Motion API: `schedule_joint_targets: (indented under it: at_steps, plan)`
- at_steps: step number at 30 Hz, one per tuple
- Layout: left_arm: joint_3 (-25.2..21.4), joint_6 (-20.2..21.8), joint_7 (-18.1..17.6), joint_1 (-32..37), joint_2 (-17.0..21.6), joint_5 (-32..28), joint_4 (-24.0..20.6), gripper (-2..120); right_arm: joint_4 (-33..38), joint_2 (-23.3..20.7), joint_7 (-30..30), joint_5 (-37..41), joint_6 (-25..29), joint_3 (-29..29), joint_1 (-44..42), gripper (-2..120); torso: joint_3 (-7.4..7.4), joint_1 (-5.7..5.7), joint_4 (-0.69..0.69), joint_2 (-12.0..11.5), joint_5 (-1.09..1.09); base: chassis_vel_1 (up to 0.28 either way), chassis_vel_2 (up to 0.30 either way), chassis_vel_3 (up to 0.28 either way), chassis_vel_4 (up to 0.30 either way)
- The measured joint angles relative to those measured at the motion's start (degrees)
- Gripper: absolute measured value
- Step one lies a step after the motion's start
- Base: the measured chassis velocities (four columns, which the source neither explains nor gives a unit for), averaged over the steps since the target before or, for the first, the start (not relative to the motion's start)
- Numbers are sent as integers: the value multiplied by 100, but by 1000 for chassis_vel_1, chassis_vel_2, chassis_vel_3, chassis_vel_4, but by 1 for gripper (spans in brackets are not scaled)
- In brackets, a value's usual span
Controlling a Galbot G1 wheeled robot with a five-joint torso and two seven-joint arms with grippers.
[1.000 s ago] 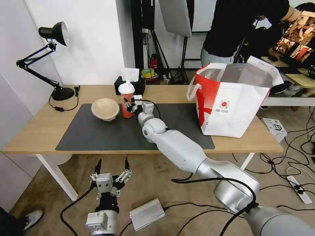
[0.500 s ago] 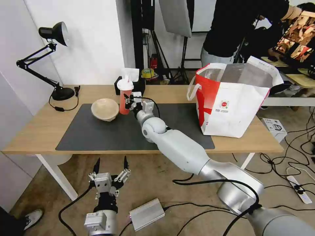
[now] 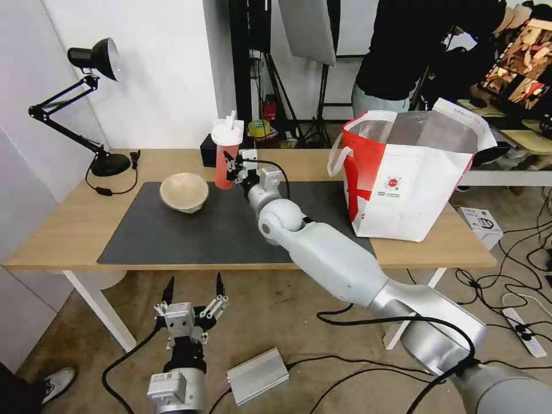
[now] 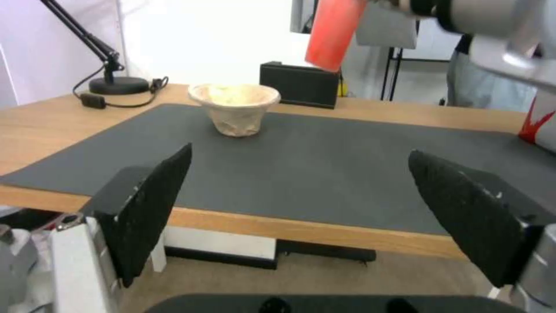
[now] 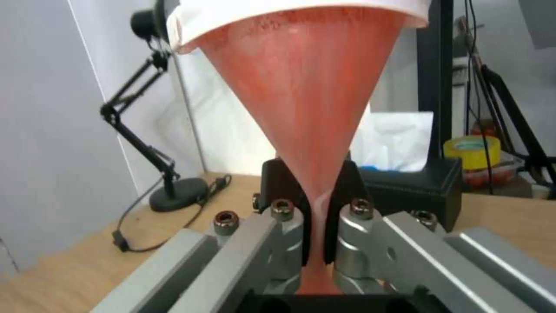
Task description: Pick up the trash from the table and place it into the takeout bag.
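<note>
My right gripper (image 3: 231, 171) is shut on the red drink cup (image 3: 226, 154), which hangs above the table (image 3: 69, 224) near its back edge; the right wrist view shows the cup (image 5: 301, 95) squeezed thin between the pads. The beige paper bowl (image 3: 184, 192) stands upright on the dark grey mat (image 3: 190, 236), left of the cup, and it appears as the bowl (image 4: 234, 108) in the left wrist view. The white and red takeout bag (image 3: 411, 175) stands open at the table's right end. My left gripper (image 3: 194, 290) hangs open below the table's front edge.
A black desk lamp (image 3: 95, 106) stands at the back left with its cord on the wood. A black tissue box (image 3: 210, 150) sits behind the raised cup. Cables and a silver box (image 3: 257, 375) lie on the floor.
My right gripper has lifted the red cup off the mat and carried it up and slightly back. The left gripper and the bowl stay where they were.
</note>
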Motion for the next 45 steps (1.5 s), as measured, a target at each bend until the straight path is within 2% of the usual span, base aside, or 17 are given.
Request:
schedule_joint_targets:
  at_steps: [13, 26, 34, 36, 40, 45]
  plan:
    - [20, -16, -4, -1, -73, 62, 27, 100, 1043, -696, 195, 247, -149, 62, 14, 2, 0, 0, 0, 0, 0, 0, 0, 0, 0]
    - [-1, -15, -5, 23, -60, 78, 9, 100, 1739, -1322, 242, 397, -199, 229, 96, 2, 0, 0, 0, 0, 0, 0, 0, 0, 0]
    - [-17, -1, -12, 82, -87, 107, -57, 100, 2376, -1898, 243, 557, -267, 443, 43, 2, 0, 0, 1, 0, 0, 0, 0, 0, 0]
    - [-17, -1, -12, 82, -88, 107, -57, 100, 2391, -1916, 244, 562, -271, 452, 39, 2, 0, 0, 1, 0, 0, 0, 0, 0, 0]
    - [-3, 0, -14, 95, -85, 136, -69, 100, 2885, -2686, 210, 653, -332, 682, -71, 2, 0, 0, -1, 0, 0, 0, 0, 0, 0]
    - [-4, -1, -13, 102, -58, 137, -81, 100, 3168, -3114, 178, 750, -349, 837, -165, 1, 0, 0, -2, 0, 1, 0, 0, 0, 0]
